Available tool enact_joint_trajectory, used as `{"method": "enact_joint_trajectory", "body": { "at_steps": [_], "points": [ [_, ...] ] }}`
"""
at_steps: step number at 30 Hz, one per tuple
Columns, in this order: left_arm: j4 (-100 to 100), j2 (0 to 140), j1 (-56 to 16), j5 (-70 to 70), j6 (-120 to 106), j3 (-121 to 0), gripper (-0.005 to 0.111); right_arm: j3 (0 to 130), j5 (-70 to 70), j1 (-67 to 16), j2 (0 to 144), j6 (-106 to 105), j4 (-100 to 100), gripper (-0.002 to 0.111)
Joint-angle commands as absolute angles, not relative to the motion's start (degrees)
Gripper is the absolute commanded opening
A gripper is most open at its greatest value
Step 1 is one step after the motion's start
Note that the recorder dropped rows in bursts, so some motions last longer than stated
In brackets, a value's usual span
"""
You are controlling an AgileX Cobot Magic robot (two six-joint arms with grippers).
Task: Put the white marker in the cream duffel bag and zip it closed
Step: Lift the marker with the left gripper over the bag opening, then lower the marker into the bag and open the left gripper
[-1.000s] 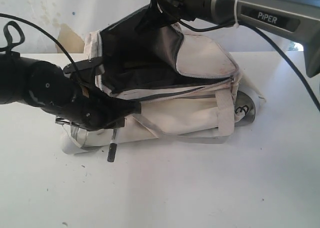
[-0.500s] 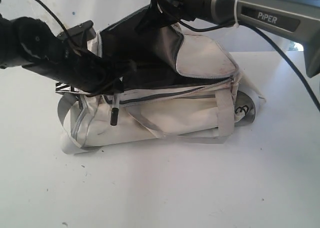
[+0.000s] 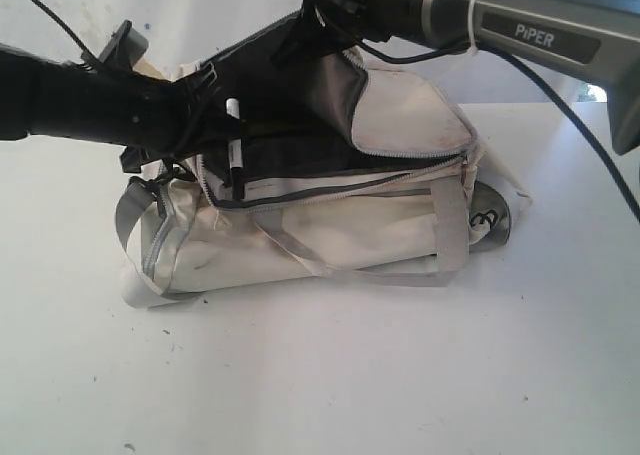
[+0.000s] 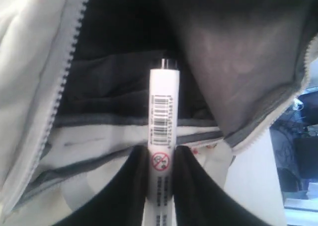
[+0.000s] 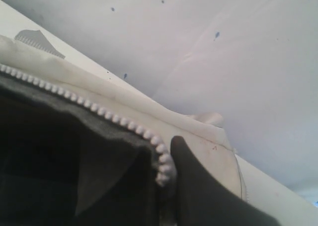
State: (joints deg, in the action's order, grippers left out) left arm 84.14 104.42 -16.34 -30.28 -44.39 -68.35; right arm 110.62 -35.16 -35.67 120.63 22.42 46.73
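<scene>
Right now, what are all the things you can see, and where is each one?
cream duffel bag: one, cream with dark lining, lying on the table, top flap lifted open
white marker: one, white with dark ends, at the bag's opening
table: one, white, under the bag
wall: one, whitish, behind the table
left gripper: one, black, pinching the marker
right gripper: one, black, holding the bag's flap up

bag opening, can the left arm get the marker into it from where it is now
Probably yes. The left gripper holds the marker at the open mouth of the bag, and the right gripper holds its flap up, so only dark lining lies ahead.
</scene>
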Motion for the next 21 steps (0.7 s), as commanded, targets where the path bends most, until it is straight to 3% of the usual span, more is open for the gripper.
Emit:
{"method": "enact_joint_trajectory", "body": {
  "at_steps": [1,21],
  "points": [
    [99.95,106.26,-16.09,-31.24,-61.68,-68.83,0.0,110.87,-35.83,-35.13,119.66,22.74,47.34,0.0],
    [99.95,117.89,-15.98,-21.35,-65.76,-80.58,0.0,110.87,-36.15,-35.13,119.66,22.74,46.35,0.0]
  ]
}}
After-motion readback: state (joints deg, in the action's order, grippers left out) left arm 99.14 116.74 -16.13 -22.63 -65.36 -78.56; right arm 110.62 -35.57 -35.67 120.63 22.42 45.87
